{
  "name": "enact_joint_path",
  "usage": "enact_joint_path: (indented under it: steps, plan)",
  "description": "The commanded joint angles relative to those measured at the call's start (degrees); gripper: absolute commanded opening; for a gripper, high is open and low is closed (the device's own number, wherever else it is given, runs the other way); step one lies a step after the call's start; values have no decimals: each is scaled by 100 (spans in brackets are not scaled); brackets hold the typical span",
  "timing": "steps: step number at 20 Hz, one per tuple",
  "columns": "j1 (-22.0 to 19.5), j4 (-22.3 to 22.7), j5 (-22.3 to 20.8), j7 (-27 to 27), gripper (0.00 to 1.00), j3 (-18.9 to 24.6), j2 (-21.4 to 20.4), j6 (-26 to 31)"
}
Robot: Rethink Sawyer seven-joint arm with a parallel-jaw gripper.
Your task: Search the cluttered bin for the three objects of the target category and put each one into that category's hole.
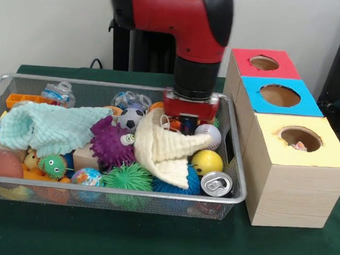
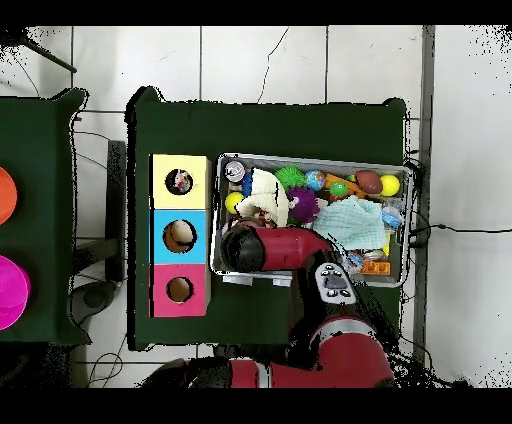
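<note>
A wire mesh bin holds a jumble of toys. My gripper is lowered into its back right part, right behind a cream cloth whose top edge rises to the gripper's red housing. The cloth hides the gripper's lower end. Around it lie a baseball, a soccer ball, a yellow ball, a purple spiky ball and a soda can. Beside the bin stand three boxes with a red-topped hole, a blue-topped hole and a yellow-topped hole.
A mint cloth covers the bin's left half in the front view. A green spiky ball, a small globe ball and crushed plastic bottles also fill it. Something small lies inside the yellow-topped hole. Green cloth covers the table.
</note>
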Motion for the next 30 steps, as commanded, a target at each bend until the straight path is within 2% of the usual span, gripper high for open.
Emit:
enact_joint_path:
  steps: [1,6,12,21,25,30]
  plan:
    - [-918,-34,-648,-637,0,442,-102,388]
    - [-1344,-198,-996,-919,0,664,-258,660]
    - [-1509,-306,-1271,-882,0,786,-364,790]
    - [-1249,-225,-1460,-303,0,574,-366,586]
    - [-1388,-337,-1498,-595,0,739,-380,797]
    - [-1821,-607,-1553,-1433,0,1331,-248,1351]
